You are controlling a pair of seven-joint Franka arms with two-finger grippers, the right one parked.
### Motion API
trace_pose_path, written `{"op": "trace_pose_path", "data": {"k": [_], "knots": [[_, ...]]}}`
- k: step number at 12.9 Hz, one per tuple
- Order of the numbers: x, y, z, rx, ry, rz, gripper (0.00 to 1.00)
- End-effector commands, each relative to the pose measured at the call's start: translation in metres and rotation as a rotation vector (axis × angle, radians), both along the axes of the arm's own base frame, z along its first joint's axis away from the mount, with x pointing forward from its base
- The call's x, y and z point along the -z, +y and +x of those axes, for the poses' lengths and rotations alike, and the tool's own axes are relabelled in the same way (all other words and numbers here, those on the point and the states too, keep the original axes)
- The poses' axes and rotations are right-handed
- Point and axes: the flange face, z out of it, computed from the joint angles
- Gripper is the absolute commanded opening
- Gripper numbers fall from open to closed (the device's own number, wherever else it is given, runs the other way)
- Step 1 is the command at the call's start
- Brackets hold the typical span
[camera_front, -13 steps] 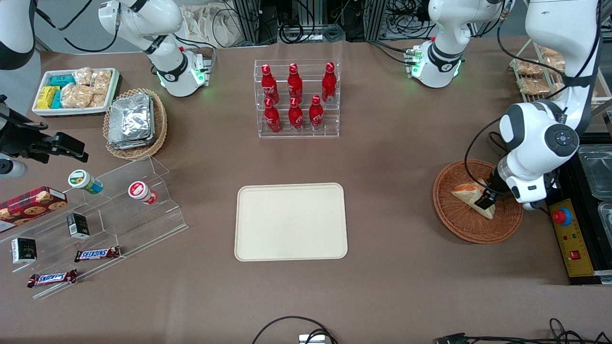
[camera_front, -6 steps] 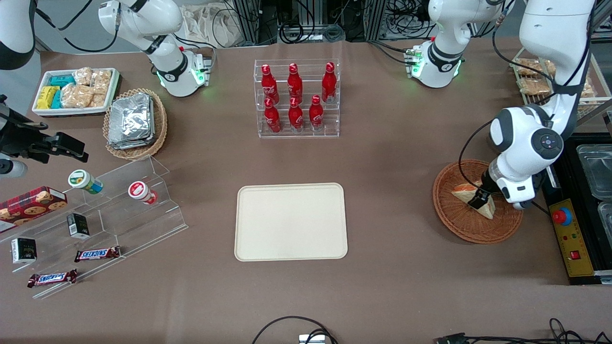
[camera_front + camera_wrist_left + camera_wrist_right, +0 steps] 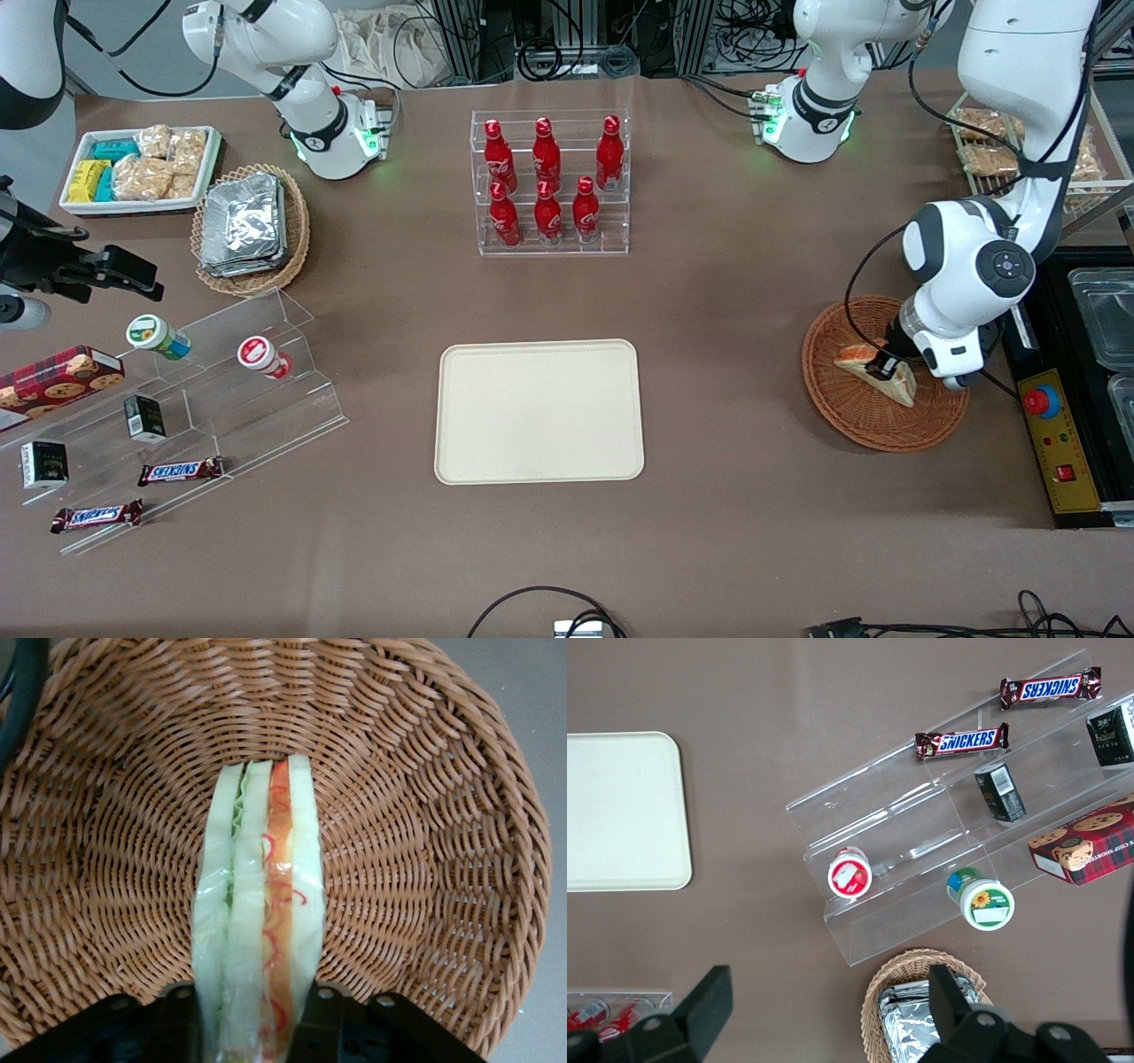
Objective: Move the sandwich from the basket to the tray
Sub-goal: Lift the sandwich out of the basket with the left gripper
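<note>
The sandwich, a clear-wrapped white wedge with orange-red and green filling, is in the reddish-brown wicker basket toward the working arm's end of the table. My left gripper is down in the basket, shut on the sandwich. In the left wrist view the sandwich stands on edge between the two black fingers, which press on its bread faces, with the basket weave all around it. The cream-beige tray lies at the table's middle, with nothing on it.
A clear rack of red bottles stands farther from the camera than the tray. A control box with a red button sits beside the basket. A stepped acrylic shelf of snacks and a foil-pack basket lie toward the parked arm's end.
The left arm has shifted a little toward the tray, with the gripper staying in the basket. The sandwich has shifted slightly with the fingers, its orange edge showing more.
</note>
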Motion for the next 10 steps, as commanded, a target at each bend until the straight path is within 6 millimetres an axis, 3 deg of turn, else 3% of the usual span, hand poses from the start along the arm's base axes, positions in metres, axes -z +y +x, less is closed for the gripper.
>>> {"op": "trace_pose_path", "data": {"k": [1,4,6,8,10], "knots": [[-0.023,-0.002,-0.003,0.046,0.001,0.008,0.14],[-0.074,-0.004,-0.01,0.188,0.016,0.012,0.14],[-0.104,-0.019,-0.013,0.329,0.013,0.014,0.14],[-0.131,-0.041,-0.009,0.464,0.005,0.019,0.15],[-0.152,-0.077,-0.001,0.56,0.004,0.018,0.15]]}}
